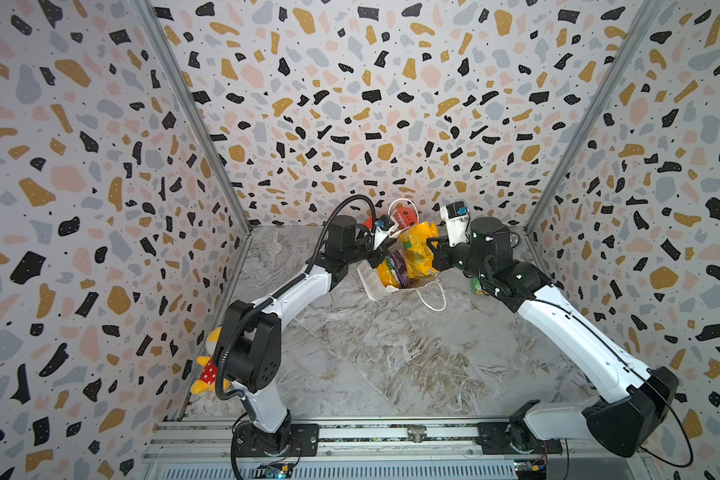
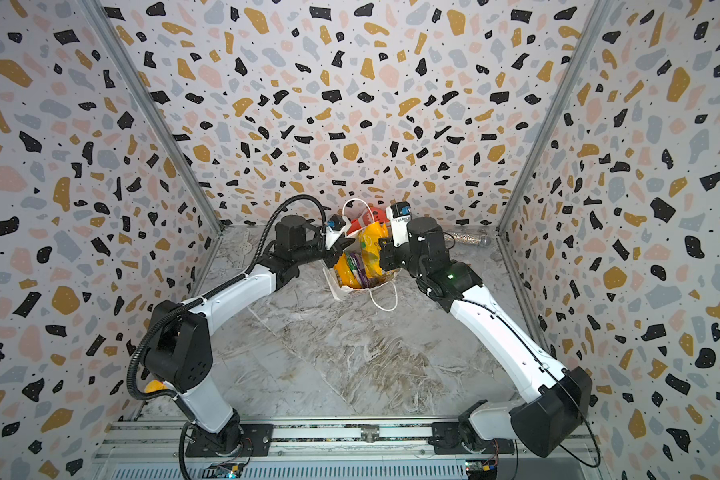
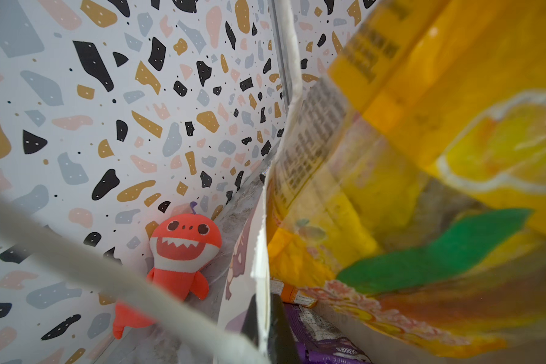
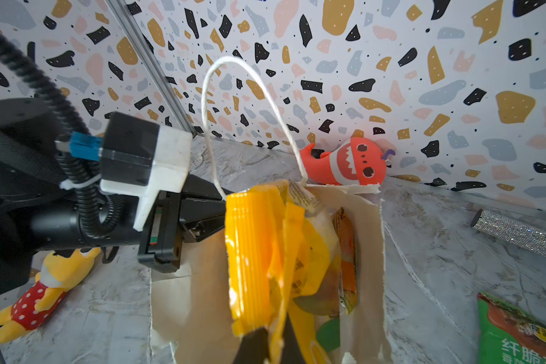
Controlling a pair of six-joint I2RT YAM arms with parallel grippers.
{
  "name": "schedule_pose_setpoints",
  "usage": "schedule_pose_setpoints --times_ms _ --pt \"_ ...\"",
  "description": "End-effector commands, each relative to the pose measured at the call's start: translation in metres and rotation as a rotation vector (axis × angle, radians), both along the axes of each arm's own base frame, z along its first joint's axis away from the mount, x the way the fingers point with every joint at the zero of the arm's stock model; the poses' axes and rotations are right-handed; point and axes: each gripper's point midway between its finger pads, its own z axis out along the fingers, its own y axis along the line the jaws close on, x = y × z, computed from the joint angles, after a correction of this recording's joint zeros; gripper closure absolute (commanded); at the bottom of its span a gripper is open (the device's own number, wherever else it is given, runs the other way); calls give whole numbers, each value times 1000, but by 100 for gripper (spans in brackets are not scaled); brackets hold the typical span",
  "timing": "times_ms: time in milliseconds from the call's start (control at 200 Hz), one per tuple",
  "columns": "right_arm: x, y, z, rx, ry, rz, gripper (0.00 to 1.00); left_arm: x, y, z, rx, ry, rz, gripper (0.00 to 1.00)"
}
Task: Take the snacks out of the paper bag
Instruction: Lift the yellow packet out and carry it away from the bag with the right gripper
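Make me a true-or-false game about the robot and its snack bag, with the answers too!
1. The right gripper is pinching a yellow packet. True.
2. The bag is empty. False: a purple packet and other packets are inside.
3. A green packet lies on the table, outside the bag. True.
4. The shark toy is in the bag. False: it lies on the table behind the bag.
5. The left gripper is open and far from the bag. False: it is shut on the bag's edge.
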Motion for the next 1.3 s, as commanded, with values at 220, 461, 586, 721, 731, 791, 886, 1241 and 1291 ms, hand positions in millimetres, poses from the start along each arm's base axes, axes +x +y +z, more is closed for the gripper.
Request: schedule_pose_setpoints --times_ms 220,461,586,721,731,791,886,1241,1291 --pt "-57 -41 133 239 -333 8 100 -9 -3 29 -48 -66 -16 100" --pt "-78 -76 154 293 -412 -81 100 -9 -2 36 -64 -91 -12 100" --pt "-86 -99 162 331 -444 -155 100 -10 -2 36 -67 -90 -11 100" --pt "-86 -119 161 335 -448 -245 100 -11 0 37 -66 -96 -4 100" --pt "-85 -121 160 332 -445 -255 100 -11 0 36 -65 -95 -4 100" --pt "-78 -129 154 309 -426 -308 100 -12 0 37 -66 -96 -6 100" --pt "-61 -144 137 280 -373 -377 100 -13 0 38 -68 -98 -9 100" --pt "5 -228 34 502 -83 -584 100 -12 0 35 -68 -100 -6 100" --pt "8 -242 13 583 -42 -614 100 -12 0 35 -68 -100 -6 100"
